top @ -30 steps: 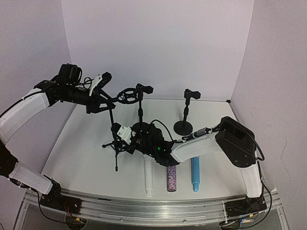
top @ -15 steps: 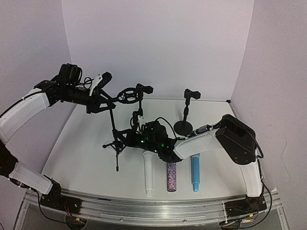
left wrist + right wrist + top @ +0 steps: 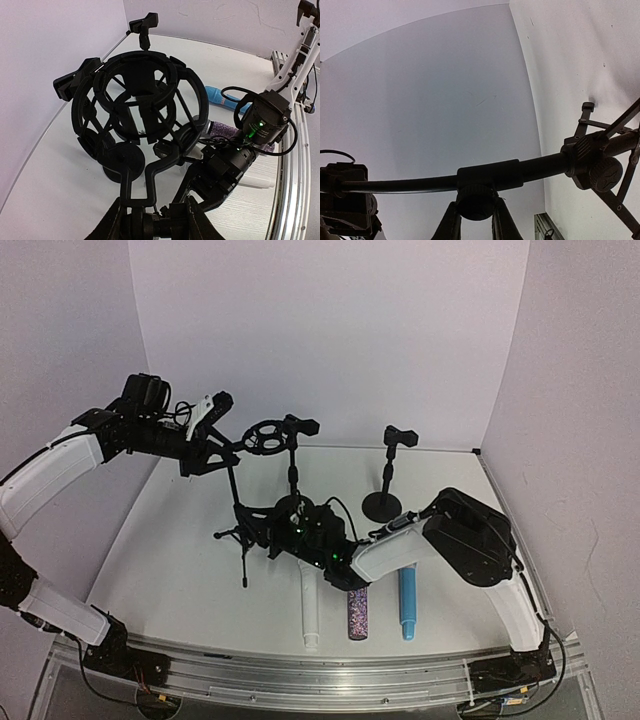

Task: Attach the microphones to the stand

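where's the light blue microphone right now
In the top view the light blue microphone lies flat on the table at the front right, rightmost of three, beside the glittery purple microphone, its far end under the right arm.

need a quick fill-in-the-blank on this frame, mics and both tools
1. The purple microphone lies between the white microphone and the ___ one.
2. The left tool grips the shock mount, which holds ___ microphone.
3. The right tool is shut on the ___ (three-legged) stand's pole.
Missing: blue; no; tripod.
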Robot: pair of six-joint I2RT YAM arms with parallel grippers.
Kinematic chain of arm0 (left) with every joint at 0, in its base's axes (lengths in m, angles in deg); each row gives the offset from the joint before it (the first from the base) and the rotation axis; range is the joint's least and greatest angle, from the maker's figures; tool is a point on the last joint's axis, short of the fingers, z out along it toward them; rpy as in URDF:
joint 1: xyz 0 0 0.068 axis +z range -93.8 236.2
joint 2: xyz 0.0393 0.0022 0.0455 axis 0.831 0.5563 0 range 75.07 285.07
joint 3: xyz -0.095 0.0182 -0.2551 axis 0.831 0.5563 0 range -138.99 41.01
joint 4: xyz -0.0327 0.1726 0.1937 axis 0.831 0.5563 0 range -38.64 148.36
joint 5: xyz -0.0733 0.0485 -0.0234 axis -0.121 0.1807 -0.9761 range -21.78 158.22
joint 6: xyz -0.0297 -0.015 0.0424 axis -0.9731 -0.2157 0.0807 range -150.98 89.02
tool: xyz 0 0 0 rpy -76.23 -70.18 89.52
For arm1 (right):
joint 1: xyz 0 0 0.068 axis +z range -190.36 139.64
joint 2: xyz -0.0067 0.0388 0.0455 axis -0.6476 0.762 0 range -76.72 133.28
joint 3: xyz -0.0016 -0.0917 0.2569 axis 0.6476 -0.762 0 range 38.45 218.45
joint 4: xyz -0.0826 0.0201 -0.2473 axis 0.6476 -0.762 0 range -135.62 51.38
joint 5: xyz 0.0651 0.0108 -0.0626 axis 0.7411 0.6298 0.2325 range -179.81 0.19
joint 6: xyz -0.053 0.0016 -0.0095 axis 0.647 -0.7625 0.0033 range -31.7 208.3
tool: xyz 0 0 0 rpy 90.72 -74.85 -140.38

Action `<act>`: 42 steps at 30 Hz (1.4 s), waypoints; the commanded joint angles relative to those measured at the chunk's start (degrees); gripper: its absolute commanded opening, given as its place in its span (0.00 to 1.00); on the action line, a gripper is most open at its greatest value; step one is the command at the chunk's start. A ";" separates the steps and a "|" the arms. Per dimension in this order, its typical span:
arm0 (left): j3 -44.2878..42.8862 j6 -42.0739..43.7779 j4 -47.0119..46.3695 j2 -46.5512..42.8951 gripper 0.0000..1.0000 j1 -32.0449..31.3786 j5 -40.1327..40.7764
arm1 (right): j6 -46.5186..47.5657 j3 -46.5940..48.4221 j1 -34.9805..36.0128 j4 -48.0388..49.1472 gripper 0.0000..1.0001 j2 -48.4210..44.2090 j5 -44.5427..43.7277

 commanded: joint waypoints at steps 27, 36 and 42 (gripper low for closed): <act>-1.32 0.48 2.49 -3.18 0.00 1.57 -1.28 | 45.92 9.17 -1.68 -113.65 0.65 -27.59 -13.14; -1.28 0.01 2.09 -3.37 0.00 1.57 -2.09 | 45.74 11.19 -6.67 -115.51 0.72 -18.31 -1.38; -1.49 -0.25 1.92 -3.53 0.00 1.58 -2.61 | 47.32 14.11 -7.51 -115.45 0.67 -13.09 1.12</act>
